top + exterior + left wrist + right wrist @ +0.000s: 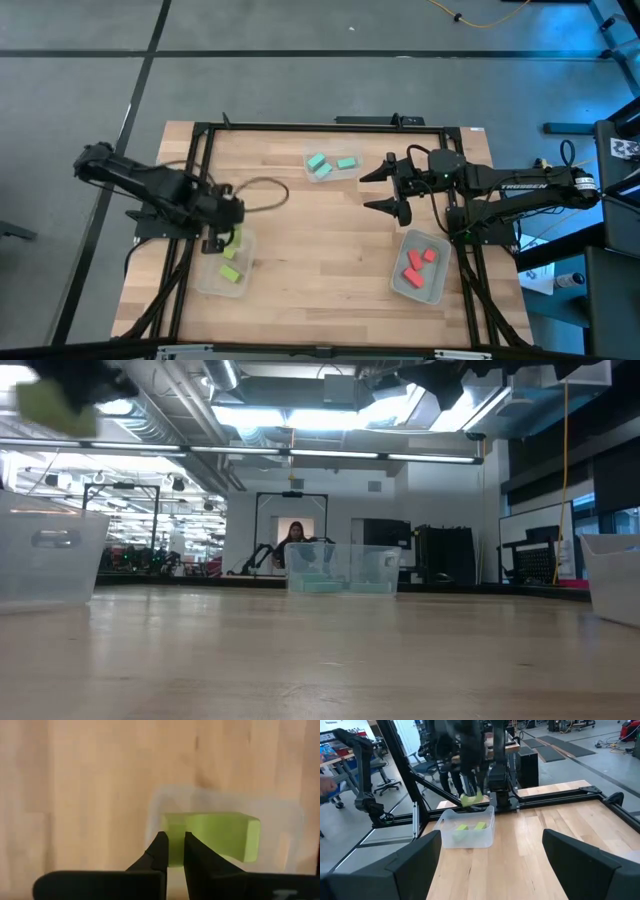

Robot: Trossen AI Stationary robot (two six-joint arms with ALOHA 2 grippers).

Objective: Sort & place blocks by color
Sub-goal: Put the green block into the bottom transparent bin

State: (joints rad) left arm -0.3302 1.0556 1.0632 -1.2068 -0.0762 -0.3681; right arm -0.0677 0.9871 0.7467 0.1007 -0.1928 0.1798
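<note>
My left gripper (217,241) is shut on a lime yellow-green block (212,836) and hovers over the clear bin (222,262) at the table's left, where two more lime blocks (470,826) lie. The low view shows the held block (55,405) high above the table. My right gripper (385,190) hangs open over bare wood at the table's right, between the teal bin and the red bin, touching nothing. Teal blocks (330,164) lie in the far-middle bin. Red-orange blocks (418,264) lie in the near-right bin. My left gripper pinches the lime block between its two fingers (161,851) at one end (172,836), and the rest of the block sticks out to one side of them. The fingers come from above, pointing down. The block is lifted clear, above the left bin (467,827).
A black metal frame (330,127) runs around the wooden table. The teal bin (345,570) stands at the far middle and the red bin (436,285) near the right edge. Bare wood (320,240) lies between the bins. A person sits far off in the room behind (296,538).
</note>
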